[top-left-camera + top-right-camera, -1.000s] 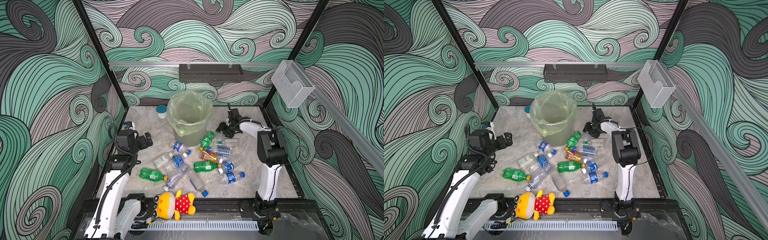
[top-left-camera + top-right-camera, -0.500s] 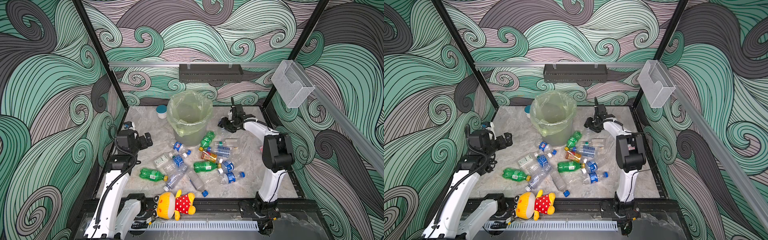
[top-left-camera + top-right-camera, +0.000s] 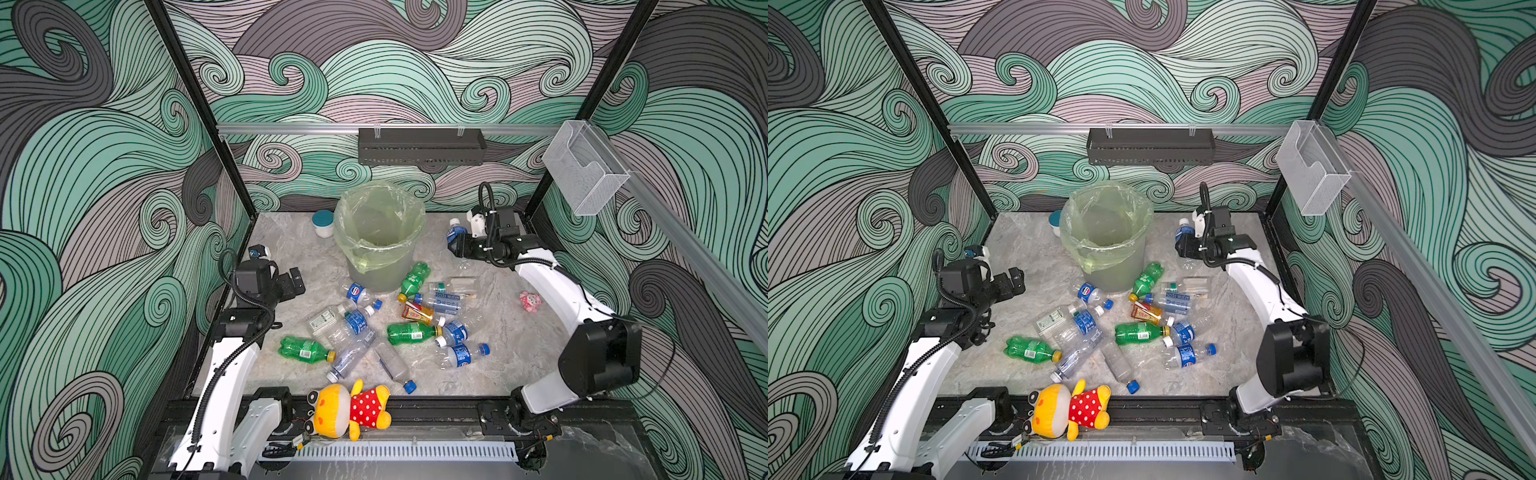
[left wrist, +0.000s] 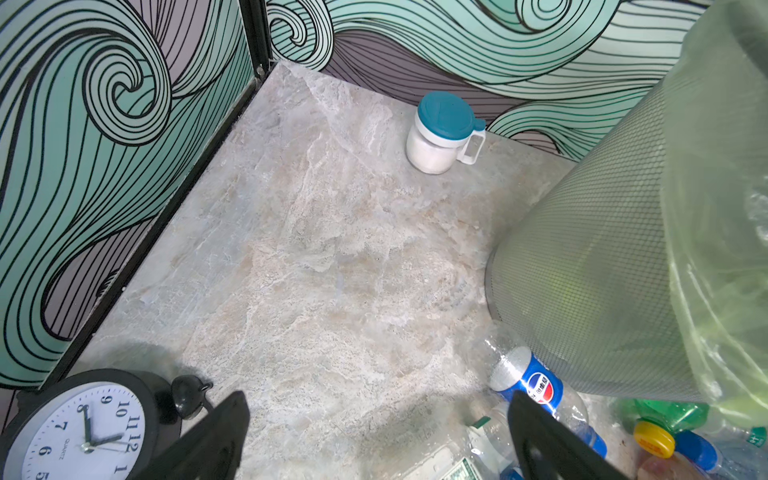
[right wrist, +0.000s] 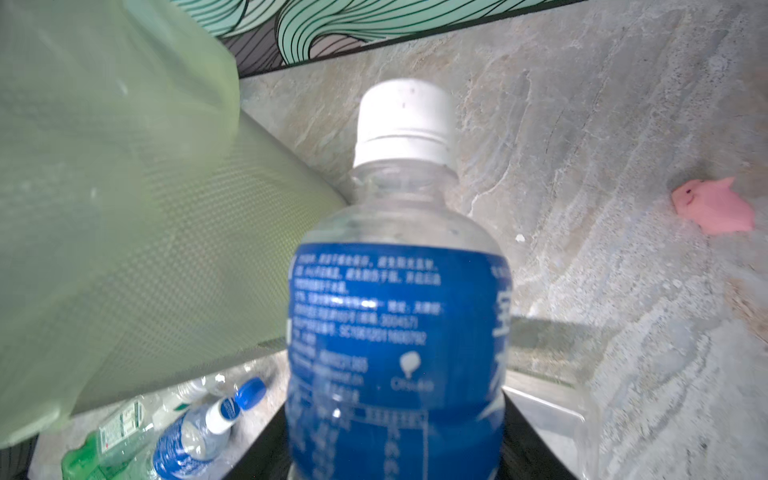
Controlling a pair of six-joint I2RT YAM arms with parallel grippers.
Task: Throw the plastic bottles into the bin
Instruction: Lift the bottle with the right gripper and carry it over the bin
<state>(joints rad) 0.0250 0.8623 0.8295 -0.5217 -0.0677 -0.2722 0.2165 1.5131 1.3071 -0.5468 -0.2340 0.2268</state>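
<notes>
Bottle [image 3: 453, 236] aloft — pinched in the right end effector [image 3: 458, 246]
Long axis runs straight out from the grip, white cap [image 5: 405, 120] foremost; bin [image 3: 374, 274] stands near, off to one side — left end effector [image 3: 292, 281] hangs spread, empty.

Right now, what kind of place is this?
Probably a robot test booth, not a home: a left arm and right arm fixed to a front rail, swirly printed walls, and bottles strewn beside a bin.
</notes>
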